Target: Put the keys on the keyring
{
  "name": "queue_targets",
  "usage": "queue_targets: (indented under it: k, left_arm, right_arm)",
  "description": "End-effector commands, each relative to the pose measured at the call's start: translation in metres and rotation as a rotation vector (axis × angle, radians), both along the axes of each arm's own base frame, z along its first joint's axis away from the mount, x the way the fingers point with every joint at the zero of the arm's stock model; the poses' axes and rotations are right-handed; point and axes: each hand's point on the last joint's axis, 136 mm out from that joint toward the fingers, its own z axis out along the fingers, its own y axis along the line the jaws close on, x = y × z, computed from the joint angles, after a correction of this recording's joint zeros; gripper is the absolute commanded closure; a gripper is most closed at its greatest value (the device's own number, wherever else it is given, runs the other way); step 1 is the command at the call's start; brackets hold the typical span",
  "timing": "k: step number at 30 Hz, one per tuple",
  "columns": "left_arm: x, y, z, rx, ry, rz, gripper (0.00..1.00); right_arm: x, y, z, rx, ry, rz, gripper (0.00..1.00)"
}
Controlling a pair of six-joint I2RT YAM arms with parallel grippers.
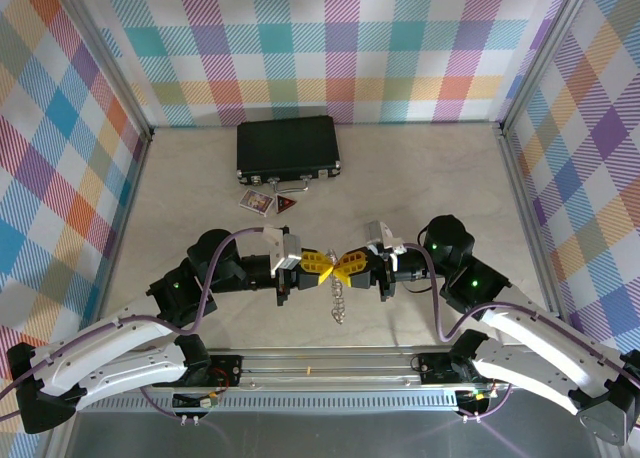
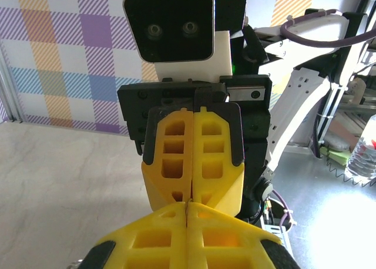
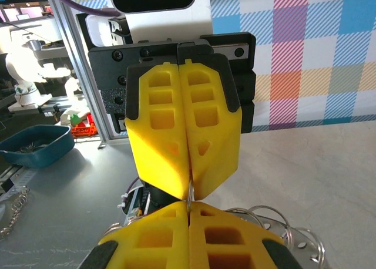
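Low in the centre of the overhead view, two arms meet nose to nose above a pale, faintly mottled tabletop (image 1: 180, 208). The left gripper (image 1: 328, 267) and the right gripper (image 1: 340, 267) have blocky yellow plastic fingers (image 3: 158, 134) with square pockets moulded in and black caps at the base. Both pairs of fingers are pressed flat together, with only a thin seam between them. A thin wire of the keyring (image 1: 340, 303) sits pinched in that seam where the tips meet. The rest hangs below as a short, knobbly silver chain. From the right wrist, shiny steel loops (image 3: 276, 222) fan out at lower right. A black hard-shell case (image 1: 288, 148) lies flat in the upper centre. A square card (image 1: 257, 201) and a red triangular card (image 1: 287, 205) lie just below it.
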Motion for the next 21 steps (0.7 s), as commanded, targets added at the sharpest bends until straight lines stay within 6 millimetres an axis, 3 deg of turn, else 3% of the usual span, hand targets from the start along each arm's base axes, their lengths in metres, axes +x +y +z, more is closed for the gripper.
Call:
queue_targets:
  k: [1, 21]
  left_arm:
    - [0.0030, -0.0002, 0.0092, -0.041, -0.022, 0.007, 1.00]
    - [0.0050, -0.0017, 0.0061, -0.029, -0.028, 0.006, 1.00]
  right_arm:
    - [-0.0105, -0.0005, 0.0131, 0.038, -0.027, 0.059, 1.00]
    - [-0.0118, -0.0026, 0.0131, 0.042, -0.029, 0.054, 1.00]
